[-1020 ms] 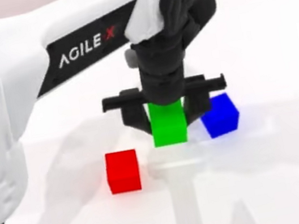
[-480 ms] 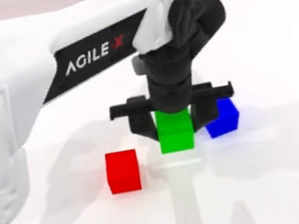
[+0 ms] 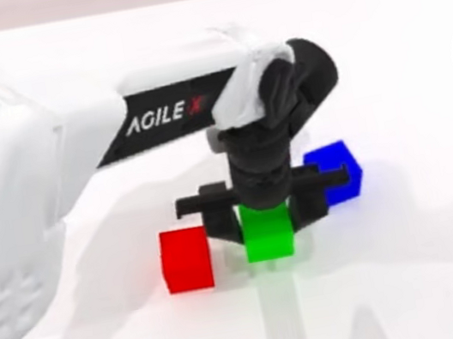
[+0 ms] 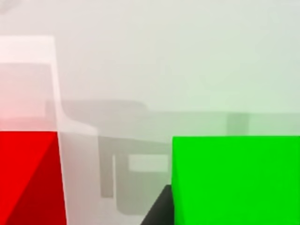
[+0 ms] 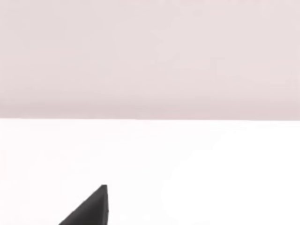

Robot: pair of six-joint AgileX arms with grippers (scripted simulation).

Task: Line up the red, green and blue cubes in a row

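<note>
Lowered since a second ago, the left arm has carried the green cube (image 3: 267, 234) down toward the bench (image 3: 397, 45), closer to the red cube's level.

Largest first: the white bench, then the left arm reaching from the top view's left, its tool (image 3: 265, 225) closed on the green cube, a dark finger on each side. Just left of it, apart, sits the red cube (image 3: 187, 260); the blue cube (image 3: 336, 170) lies right and farther back. The right wrist view shows only one dark fingertip of the right tool; I cannot tell its opening.
</note>
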